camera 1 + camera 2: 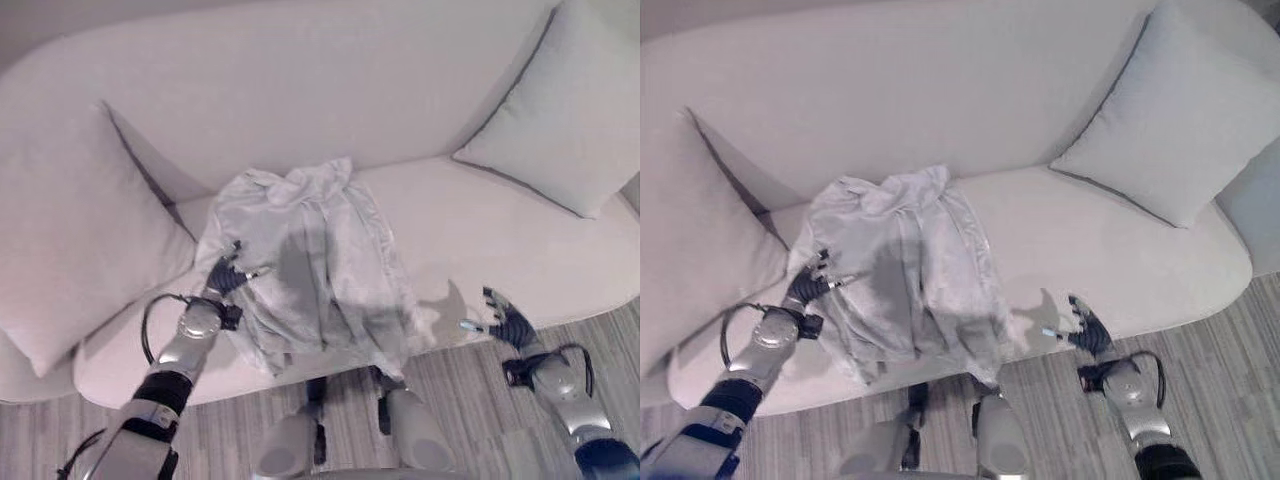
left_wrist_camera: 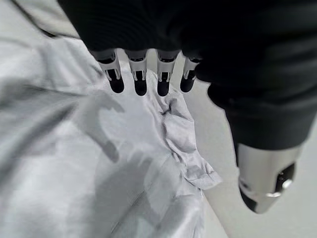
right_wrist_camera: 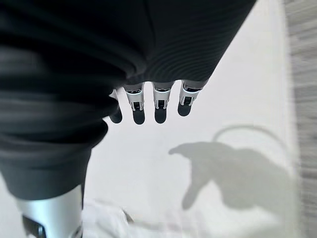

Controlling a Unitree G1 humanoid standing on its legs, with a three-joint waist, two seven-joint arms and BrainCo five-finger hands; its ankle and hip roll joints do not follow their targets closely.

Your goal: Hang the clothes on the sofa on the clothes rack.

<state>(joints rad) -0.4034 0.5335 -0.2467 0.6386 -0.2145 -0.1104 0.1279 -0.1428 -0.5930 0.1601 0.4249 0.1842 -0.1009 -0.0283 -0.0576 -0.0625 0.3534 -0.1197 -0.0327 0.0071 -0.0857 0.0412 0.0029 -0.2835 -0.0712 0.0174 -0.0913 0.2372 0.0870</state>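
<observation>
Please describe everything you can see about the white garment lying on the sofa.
The white garment is a thin, light, wrinkled fabric, spread out loosely, not folded. It lies on the seat of the pale sofa, near the middle, with its lower edge hanging over the front edge of the seat. The left hand is over its left side, fingers straight. The right hand is apart from it, to the right.

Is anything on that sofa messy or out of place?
Yes: a pale garment lies spread out on the sofa seat, wrinkled and not folded, its lower edge spilling over the front of the seat. The left hand is at its edge. The two cushions look tidy.
</observation>
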